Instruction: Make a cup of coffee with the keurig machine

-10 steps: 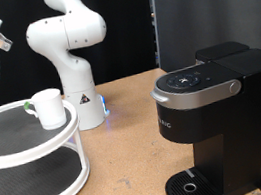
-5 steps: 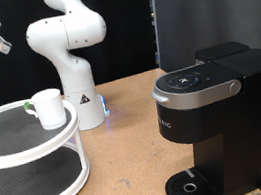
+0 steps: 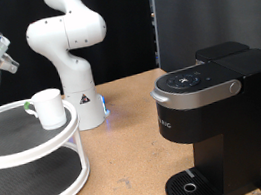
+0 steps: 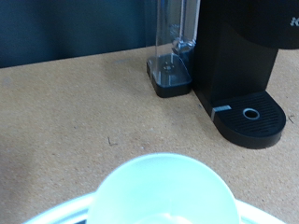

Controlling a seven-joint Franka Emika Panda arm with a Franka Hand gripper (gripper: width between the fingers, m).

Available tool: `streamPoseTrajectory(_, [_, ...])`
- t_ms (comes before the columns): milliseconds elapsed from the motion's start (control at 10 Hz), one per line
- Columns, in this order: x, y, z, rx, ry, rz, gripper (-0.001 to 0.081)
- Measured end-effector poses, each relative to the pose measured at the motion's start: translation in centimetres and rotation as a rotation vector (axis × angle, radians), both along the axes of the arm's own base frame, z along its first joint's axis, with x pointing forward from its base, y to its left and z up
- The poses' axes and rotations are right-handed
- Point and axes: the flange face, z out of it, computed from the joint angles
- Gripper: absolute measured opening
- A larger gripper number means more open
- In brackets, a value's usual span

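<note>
High above the cup [image 3: 48,107] on a white two-tier stand [image 3: 30,161], the jaws [image 3: 8,64], state unclear, hover.

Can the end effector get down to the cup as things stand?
Probably yes. The end effector hangs above the cup, which stands alone on the top shelf of the white stand. Nothing shows between them, and the wrist view looks into its open mouth.

White two-tier round stand [image 3: 29,156], brown tabletop [image 3: 120,150]
</note>
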Motion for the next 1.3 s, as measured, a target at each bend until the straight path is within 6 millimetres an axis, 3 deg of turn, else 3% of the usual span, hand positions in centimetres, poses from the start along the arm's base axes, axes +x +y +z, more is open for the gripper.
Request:
streamPoseTrajectory(500, [-0.5,1.0,-3.7,-0.01,-0.012,-0.045,0.0001])
streamPoseTrajectory(700, [-0.7,1.3,-4.6,-0.016,-0.011,-0.062,0.0274])
streamPoseTrajectory(800, [-0.8,1.4,-5.0,-0.022,-0.011,-0.073,0.0274])
streamPoseTrajectory(900, [-0.9,1.5,-5.5,-0.029,-0.013,-0.082,0.0441])
streamPoseTrajectory(1000, [-1.0,1.6,-5.9,-0.036,-0.015,-0.09,0.0441])
streamPoseTrajectory(1200, [-1.3,1.7,-6.8,-0.05,-0.019,-0.11,0.0755])
streamPoseTrajectory(1300, [-1.4,1.8,-7.2,-0.056,-0.023,-0.114,0.0755])
